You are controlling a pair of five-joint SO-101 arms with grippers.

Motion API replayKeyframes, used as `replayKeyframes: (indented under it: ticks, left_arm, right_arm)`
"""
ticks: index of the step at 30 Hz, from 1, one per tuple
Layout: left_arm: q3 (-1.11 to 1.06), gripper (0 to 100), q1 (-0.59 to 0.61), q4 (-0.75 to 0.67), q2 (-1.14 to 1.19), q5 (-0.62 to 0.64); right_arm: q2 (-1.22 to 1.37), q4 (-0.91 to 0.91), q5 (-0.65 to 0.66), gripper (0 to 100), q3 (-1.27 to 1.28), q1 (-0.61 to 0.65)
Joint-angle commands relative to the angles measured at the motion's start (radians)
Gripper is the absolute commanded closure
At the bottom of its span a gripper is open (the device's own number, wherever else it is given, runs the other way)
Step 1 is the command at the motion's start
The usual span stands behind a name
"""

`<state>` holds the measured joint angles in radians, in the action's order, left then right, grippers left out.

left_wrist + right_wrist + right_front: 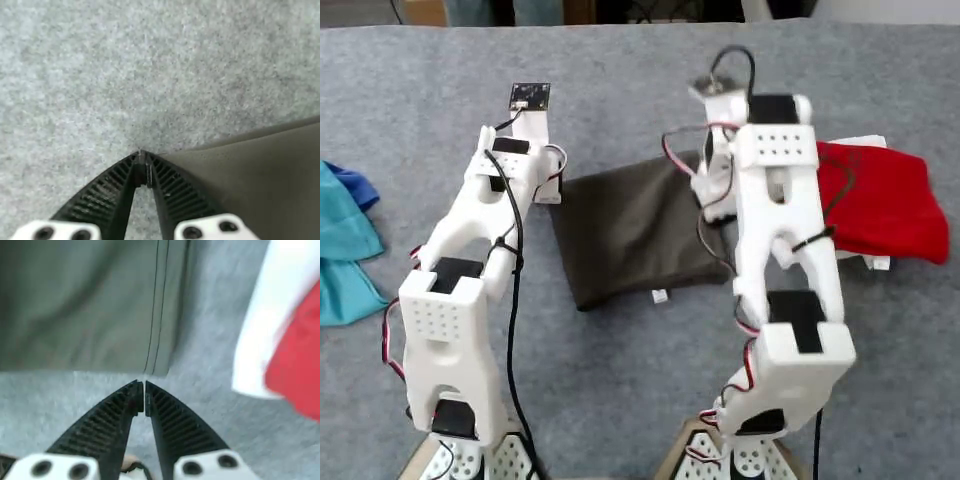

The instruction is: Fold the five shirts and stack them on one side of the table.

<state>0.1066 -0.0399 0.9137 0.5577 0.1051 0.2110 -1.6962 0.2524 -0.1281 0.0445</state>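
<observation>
Grey felt table (pixel 640 400) w/ folded olive shirt (pixel 630 235) at centre. L gripper (pixel 142 162) closed, empty, just beside its corner; R gripper (pixel 140 395) closed, empty, near its hem; red shirt (pixel 880 200) on R side

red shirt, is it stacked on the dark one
No, the red shirt lies on a white shirt, with bare table between it and the dark shirt.
</observation>
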Motion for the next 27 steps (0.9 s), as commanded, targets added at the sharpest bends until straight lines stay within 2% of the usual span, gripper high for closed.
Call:
replayKeyframes:
  ticks: [1,5,9,14,20,27]
  left_arm:
    - [0.025,97,0.010,0.003,-0.005,-0.005]
    - [0.024,97,0.012,0.006,-0.005,-0.005]
    - [0.024,97,0.012,0.006,-0.005,-0.006]
    - [0.024,97,0.012,0.006,-0.005,-0.002]
    - [0.024,97,0.013,0.006,-0.005,-0.003]
    - [0.024,97,0.013,0.006,-0.005,-0.006]
  right_arm:
    - [-0.081,0.112,-0.008,98.4,0.185,0.017]
    - [-0.085,0.258,-0.002,98.4,0.366,0.006]
    - [-0.084,0.382,0.008,98.4,0.493,-0.071]
    - [-0.085,0.419,0.092,98.4,0.552,-0.155]
    - [-0.094,0.319,0.097,98.4,0.518,-0.170]
    - [-0.193,0.032,0.054,98.4,0.217,-0.044]
